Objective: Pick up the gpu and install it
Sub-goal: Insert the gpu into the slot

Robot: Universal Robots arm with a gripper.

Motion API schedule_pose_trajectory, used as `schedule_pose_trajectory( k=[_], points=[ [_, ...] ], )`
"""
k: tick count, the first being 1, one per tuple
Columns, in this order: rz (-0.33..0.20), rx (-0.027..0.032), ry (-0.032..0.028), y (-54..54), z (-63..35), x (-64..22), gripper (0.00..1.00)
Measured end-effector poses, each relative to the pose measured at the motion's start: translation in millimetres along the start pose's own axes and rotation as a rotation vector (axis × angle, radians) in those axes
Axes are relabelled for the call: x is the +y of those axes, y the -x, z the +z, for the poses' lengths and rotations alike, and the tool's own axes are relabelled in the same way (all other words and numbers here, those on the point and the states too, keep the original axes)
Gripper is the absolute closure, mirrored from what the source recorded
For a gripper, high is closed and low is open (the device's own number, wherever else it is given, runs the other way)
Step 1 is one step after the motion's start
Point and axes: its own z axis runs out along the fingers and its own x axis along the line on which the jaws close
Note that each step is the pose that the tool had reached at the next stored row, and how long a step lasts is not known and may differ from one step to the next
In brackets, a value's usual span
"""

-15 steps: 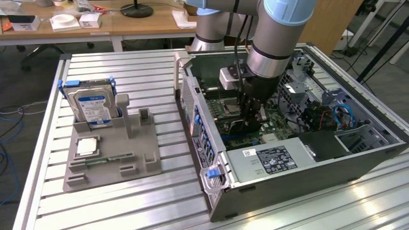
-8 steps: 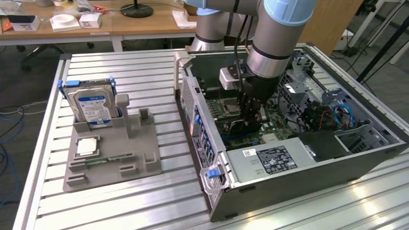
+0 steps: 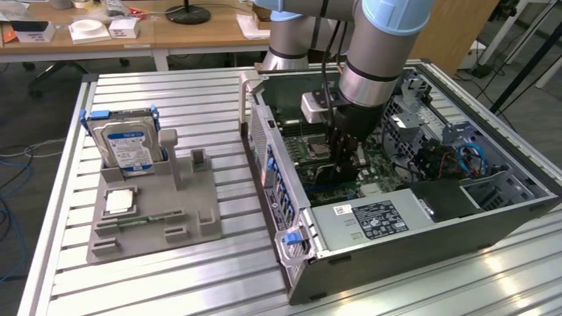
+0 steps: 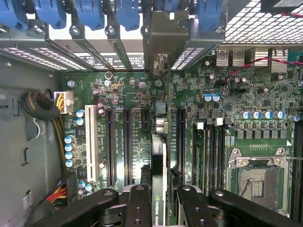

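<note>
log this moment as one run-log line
gripper: shut on gpu | gpu: edge-on above motherboard slot, inside pc case | hard drive: on holder

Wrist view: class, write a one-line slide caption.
Pincer grips the gpu edge-on above the motherboard slots inside the case.

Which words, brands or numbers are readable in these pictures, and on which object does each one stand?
"NVIDIA": on the thin dark-green graphics card seen edge-on between the black gripper linkages; further letters are cut off.
White label on the silver power supply box: print too small to read.
Blue-white label on the silver hard drive: unreadable.
White lettering beside the black motherboard slots: too blurred.
</note>
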Motion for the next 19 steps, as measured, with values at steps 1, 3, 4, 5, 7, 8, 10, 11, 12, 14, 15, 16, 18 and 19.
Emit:
schedule_pose_trajectory(
  k=[1,3,4,5,7,8,10,11,12,14,15,16,18,19],
  points=[
    [0.000,-0.0001,0.0000,0.2,0.0,0.0,0.74],
    [0.000,0.0000,0.0000,0.2,0.0,0.0,0.74],
    [0.000,0.0001,0.0000,0.3,0.0,0.0,0.74],
    [0.000,0.0002,0.0001,0.5,0.1,0.0,0.74],
    [0.000,0.0002,0.0001,1.0,0.3,0.1,0.74],
    [0.000,0.0002,0.0001,1.4,0.4,0.1,0.74],
    [-0.001,0.0003,0.0002,1.5,0.5,0.1,0.74],
    [-0.001,0.0004,0.0002,1.6,0.7,0.1,0.74],
    [-0.001,0.0003,0.0002,1.7,1.1,0.1,0.74],
    [-0.001,-0.0005,-0.0001,1.7,2.6,0.0,0.74],
    [-0.001,-0.0002,0.0000,1.7,2.9,0.1,0.74],
    [-0.002,0.0002,0.0001,1.6,3.1,0.1,0.74],
    [-0.002,0.0002,0.0001,1.6,3.6,0.2,0.74],
    [-0.002,0.0001,0.0001,1.6,4.0,0.3,0.74]
  ],
)
